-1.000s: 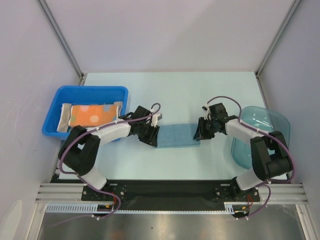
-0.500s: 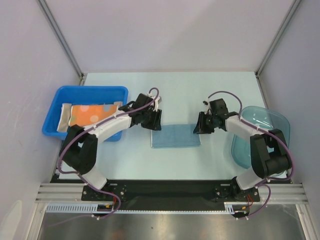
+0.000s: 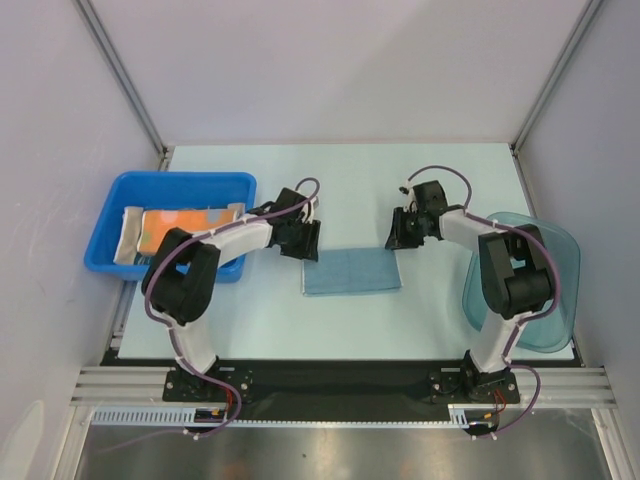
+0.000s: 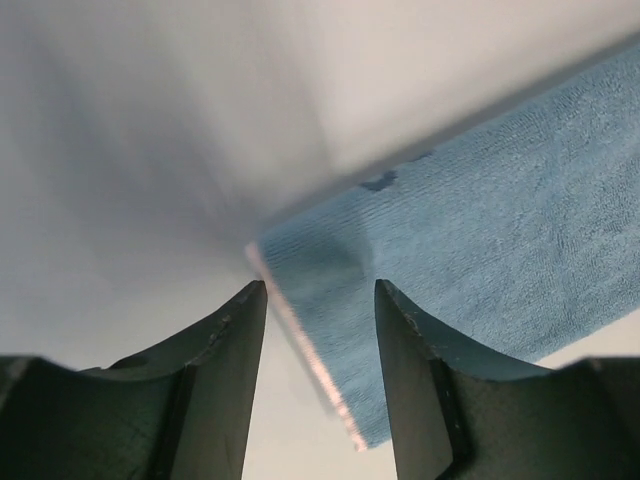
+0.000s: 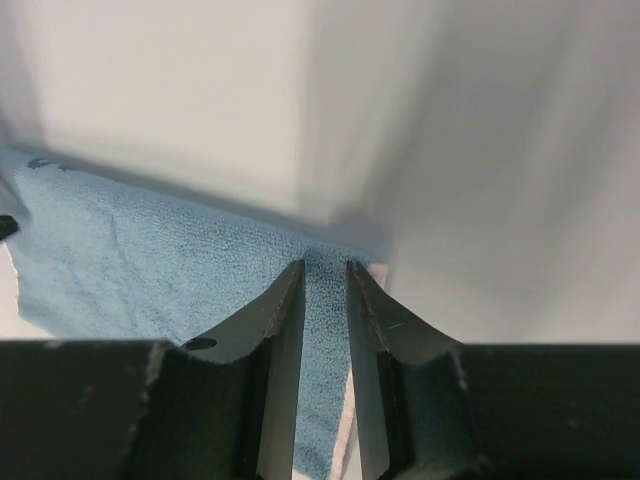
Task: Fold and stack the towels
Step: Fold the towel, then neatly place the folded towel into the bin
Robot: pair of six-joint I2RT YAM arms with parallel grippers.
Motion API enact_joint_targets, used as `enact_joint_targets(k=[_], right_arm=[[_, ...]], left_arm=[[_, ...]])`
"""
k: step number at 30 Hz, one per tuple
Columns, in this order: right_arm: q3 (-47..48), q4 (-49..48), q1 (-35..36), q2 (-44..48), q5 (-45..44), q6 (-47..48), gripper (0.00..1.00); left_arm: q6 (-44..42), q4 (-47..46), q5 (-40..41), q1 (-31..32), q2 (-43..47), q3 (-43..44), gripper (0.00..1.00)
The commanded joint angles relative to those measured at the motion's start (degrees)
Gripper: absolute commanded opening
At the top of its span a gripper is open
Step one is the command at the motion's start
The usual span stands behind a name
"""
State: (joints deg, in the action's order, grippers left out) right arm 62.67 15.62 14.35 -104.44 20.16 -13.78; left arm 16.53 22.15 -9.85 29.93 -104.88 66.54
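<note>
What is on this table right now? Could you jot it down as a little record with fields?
Centre item: light blue towel, lying flat as a neat rectangle
Left end effector: open, at the towel's far left corner, holding nothing
Right end effector: narrowly open, at the towel's far right corner, holding nothing
Blue bin: on the left, holds an orange dotted towel on top of a pale towel
Clear container: on the right, partly hidden by the right arm
</note>
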Motion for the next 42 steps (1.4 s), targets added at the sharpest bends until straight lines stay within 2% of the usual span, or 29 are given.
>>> enact_joint_targets(k=[1, 2, 4, 8, 14, 19, 22, 24, 26, 27, 31, 33, 35, 38, 42], right_arm=[[1.8, 2.7, 0.8, 4.3, -4.2, 3.1, 0.29], [1.3, 3.2, 0.8, 7.4, -4.3, 3.2, 0.29], [0.6, 4.2, 1.0, 10.4, -4.3, 2.5, 0.30], [-3.5, 3.7, 1.6, 17.3, -4.1, 1.1, 0.32], [-4.8, 5.7, 1.9, 23.2, -2.9, 1.0, 0.34], [-5.1, 7.6, 1.9, 28.2, -3.2, 2.0, 0.39], [-5.7, 8.8, 1.9, 30.2, -4.5, 1.9, 0.51], [-6.7, 8.6, 1.9, 32.7, -4.7, 1.0, 0.71], [-7.9, 7.8, 1.9, 35.3, -4.3, 0.1, 1.00], [-8.4, 7.6, 1.9, 36.1, -4.2, -0.5, 1.00], [-8.9, 7.1, 2.1, 39.0, -3.0, -1.3, 1.00], [-8.4, 7.8, 2.1, 39.7, -2.9, -0.9, 1.00], [-8.0, 8.6, 2.0, 40.2, -3.0, -0.5, 1.00], [-7.6, 8.7, 2.1, 41.1, -2.3, -0.4, 1.00], [-7.4, 8.5, 2.1, 41.8, -1.8, -0.7, 1.00]], left_arm=[[0.3, 1.6, 5.1, -1.7, 6.9, 2.7, 0.54], [0.7, 2.0, 6.0, -1.8, 8.8, 2.2, 0.60], [1.6, 3.2, 7.6, -1.8, 13.7, 0.8, 0.64], [6.9, -3.4, 0.4, -1.9, 18.8, -9.9, 0.69], [15.0, -12.7, -2.8, -1.5, 19.9, -21.3, 0.69], [17.7, -15.0, -0.5, -0.2, 17.7, -22.7, 0.68], [19.8, -16.9, -0.7, 1.0, 14.6, -23.1, 0.66], [20.8, -16.4, -0.3, 2.5, 12.1, -22.9, 0.65], [21.9, -15.9, 0.4, 3.5, 10.7, -22.7, 0.63], [22.4, -15.8, 0.8, 3.7, 9.7, -22.7, 0.62], [23.8, -14.9, 2.5, 4.0, 7.9, -22.7, 0.53], [24.8, -13.2, 3.5, 4.5, 7.6, -22.5, 0.45], [25.5, -11.1, 4.4, 5.1, 6.8, -21.5, 0.30], [24.6, -5.8, 7.6, 6.0, 6.9, -18.1, 0.00], [20.9, 3.6, 12.6, 6.1, 8.2, -10.3, 0.00]])
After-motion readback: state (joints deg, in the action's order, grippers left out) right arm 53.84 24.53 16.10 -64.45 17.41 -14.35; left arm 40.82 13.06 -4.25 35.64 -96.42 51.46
